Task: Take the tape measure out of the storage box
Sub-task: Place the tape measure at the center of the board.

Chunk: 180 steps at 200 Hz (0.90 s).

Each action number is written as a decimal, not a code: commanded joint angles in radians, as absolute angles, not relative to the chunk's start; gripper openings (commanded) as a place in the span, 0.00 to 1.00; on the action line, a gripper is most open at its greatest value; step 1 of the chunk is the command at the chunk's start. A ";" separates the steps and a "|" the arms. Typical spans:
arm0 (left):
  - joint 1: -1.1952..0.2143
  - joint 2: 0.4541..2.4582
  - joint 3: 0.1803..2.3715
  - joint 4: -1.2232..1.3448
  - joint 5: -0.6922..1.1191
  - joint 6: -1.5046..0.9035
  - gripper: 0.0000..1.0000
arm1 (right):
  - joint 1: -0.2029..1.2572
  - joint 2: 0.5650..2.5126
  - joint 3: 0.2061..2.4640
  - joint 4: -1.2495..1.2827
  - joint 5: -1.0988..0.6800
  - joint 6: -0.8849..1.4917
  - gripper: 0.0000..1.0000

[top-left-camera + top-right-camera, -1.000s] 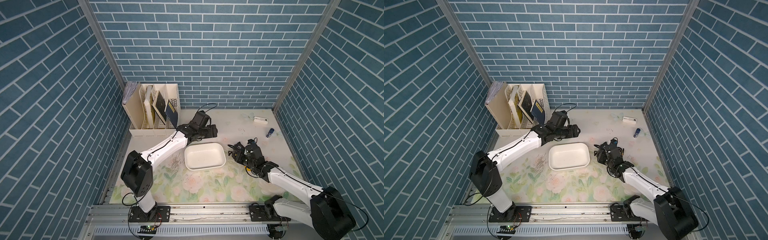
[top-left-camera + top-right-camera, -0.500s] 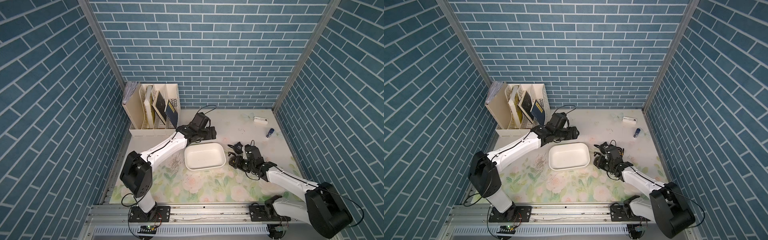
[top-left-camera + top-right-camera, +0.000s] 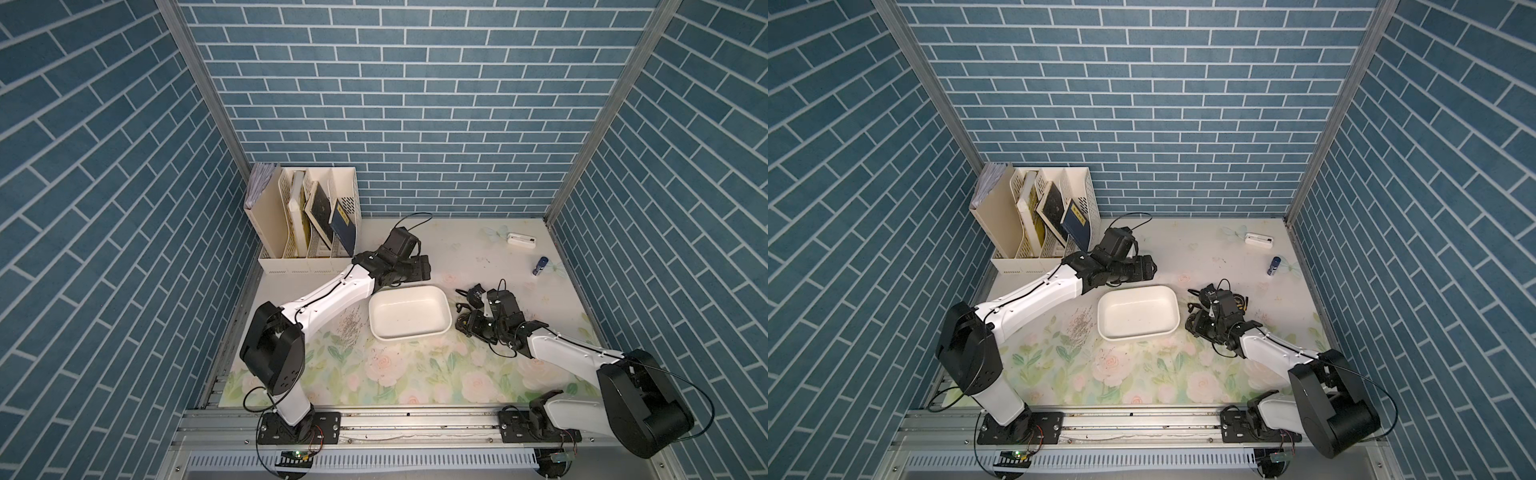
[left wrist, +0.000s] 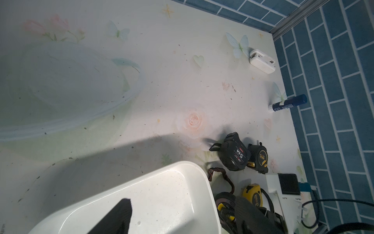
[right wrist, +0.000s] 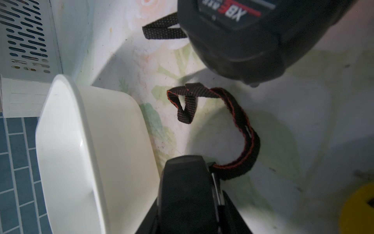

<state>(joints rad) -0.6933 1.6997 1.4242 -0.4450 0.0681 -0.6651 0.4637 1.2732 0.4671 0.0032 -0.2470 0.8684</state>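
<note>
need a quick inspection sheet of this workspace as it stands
surface: floral mat, dark specks and scuffs.
job's things: storage box empty; black tape measure outside it, beside its wall; three other tape measures on the mat.
clutter: file organiser, white case, blue tube.
grippers: left gripper open by the box's far rim; right gripper shut on the black tape measure.
cables: black cables loop off both wrists.
surroundings: blue brick-pattern walls.

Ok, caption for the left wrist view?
Storage box, visible interior bare; 5M tape measure and 3M tape measure lie outside on the floral mat.
</note>
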 commanded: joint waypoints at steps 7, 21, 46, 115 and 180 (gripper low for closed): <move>-0.689 1.688 1.414 -0.463 0.047 -0.652 0.86 | 0.459 1.232 0.459 -0.058 -0.210 0.887 0.36; -0.689 1.693 1.419 -0.462 0.051 -0.652 0.86 | 0.459 1.228 0.459 -0.067 -0.203 0.885 0.47; -0.689 1.695 1.426 -0.466 0.049 -0.649 0.86 | 0.459 1.212 0.453 -0.070 -0.194 0.882 0.71; -0.689 1.705 1.434 -0.469 0.057 -0.644 0.86 | 0.457 1.134 0.467 -0.120 -0.141 0.859 0.94; -0.688 1.698 1.454 -0.495 -0.004 -0.611 0.91 | 0.461 1.077 0.674 -0.388 0.038 0.740 0.98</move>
